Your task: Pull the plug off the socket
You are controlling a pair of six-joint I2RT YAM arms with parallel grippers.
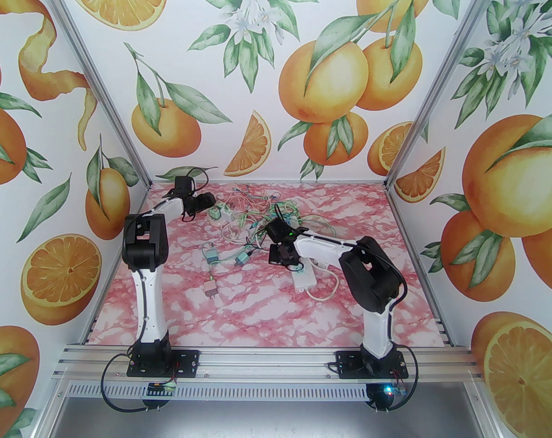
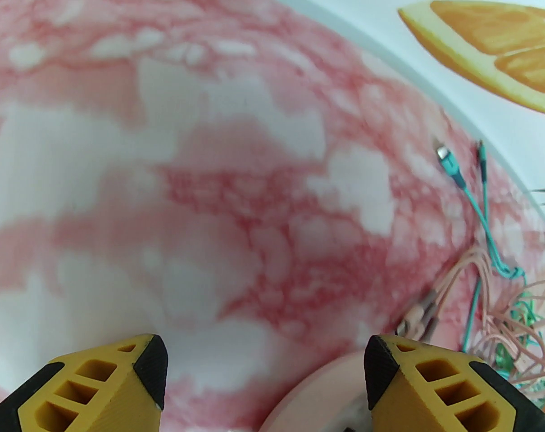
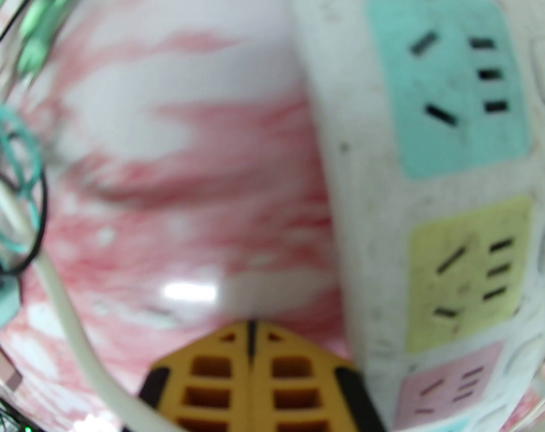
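Socket strip [image 1: 303, 277] lies on the table [image 1: 257, 317] right of centre in the top view, partly covered by the right arm. In the right wrist view its white body [image 3: 326, 83] runs down the right side of the frame. The teal outlet [image 3: 448, 83], yellow outlet [image 3: 470, 272] and pink outlet [image 3: 452, 385] are all empty. Extraction therefore appears complete for these outlets; the part of the strip under the arm cannot be checked. Three loose plugs [image 1: 210, 256] [image 1: 242, 258] [image 1: 210, 289] rest on the table left of the strip, near the cable tangle [image 1: 257, 217]. Which one came out cannot be told. Right gripper [image 3: 251, 331] is clenched on nothing, just beside the strip. Left gripper [image 2: 266, 347], at the upper left of the table, is released, with a pink rounded object [image 2: 317, 394] at the bottom edge between its fingers, unclamped.
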